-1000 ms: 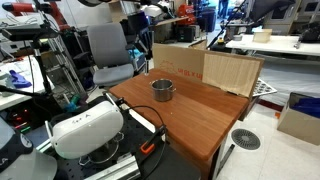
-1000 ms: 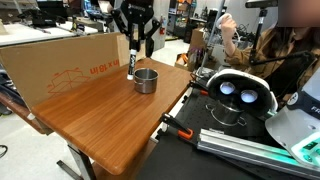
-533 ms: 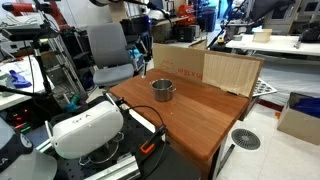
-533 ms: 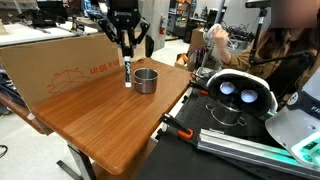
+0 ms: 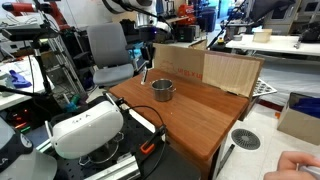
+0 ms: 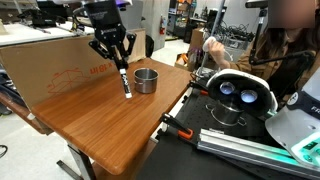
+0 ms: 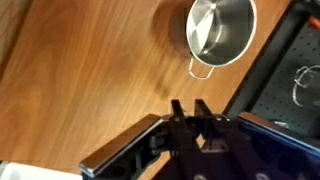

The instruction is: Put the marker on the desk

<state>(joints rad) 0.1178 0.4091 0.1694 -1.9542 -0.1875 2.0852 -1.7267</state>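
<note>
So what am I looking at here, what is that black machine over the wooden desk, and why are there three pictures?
It is a robot arm that a person steers remotely. Two pictures come from cameras standing around the desk; the third looks down from a camera on the arm's wrist, above its hand. On the desk stands a small metal pot. The hand seems to pinch the top of a mostly white marker, which slants down beside the pot, tip a few centimetres above the wood.
</note>
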